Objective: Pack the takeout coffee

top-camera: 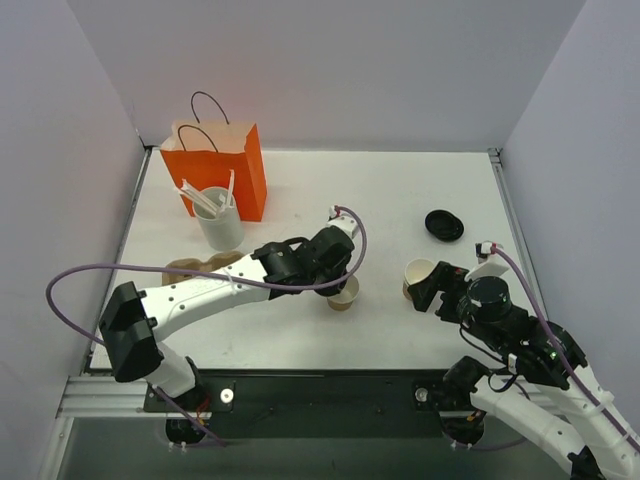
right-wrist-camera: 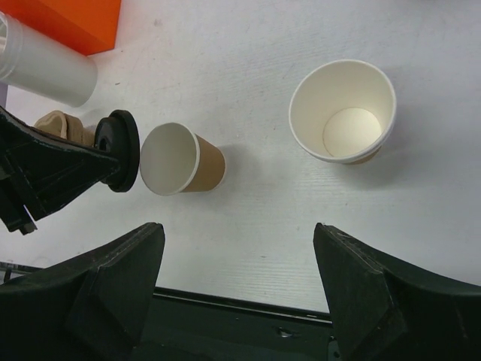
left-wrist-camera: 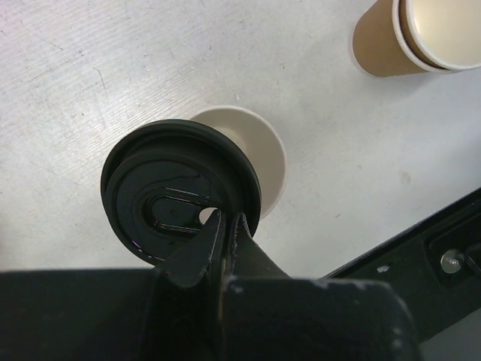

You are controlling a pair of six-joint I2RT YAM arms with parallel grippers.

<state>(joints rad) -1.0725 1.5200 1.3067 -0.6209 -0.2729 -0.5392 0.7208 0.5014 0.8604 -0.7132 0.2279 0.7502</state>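
We look down on a white tabletop, faintly scuffed, closed in on three sides by plain pale walls; a dark base plate with a metal rail runs along the near edge under the arm mounts. At the far left an orange bag with black handles stands upright, and just near of it, touching or almost touching, is a white cup of stirrers. Some tan cardboard pieces lie near of that cup; we cannot tell what they are. The takeout coffee cup sits around the middle of the tabletop, well apart from the bag, its mouth uncovered. The left end effector is clenched on the rim of the black lid and holds it just beside and over the cup's mouth, not seated on it. To the right, a lidless tan cup stands upright, and the right end effector hangs near of it, released, fingers spread wide with nothing between them. A second lid lies on the tabletop at the far right, apart from both cups.
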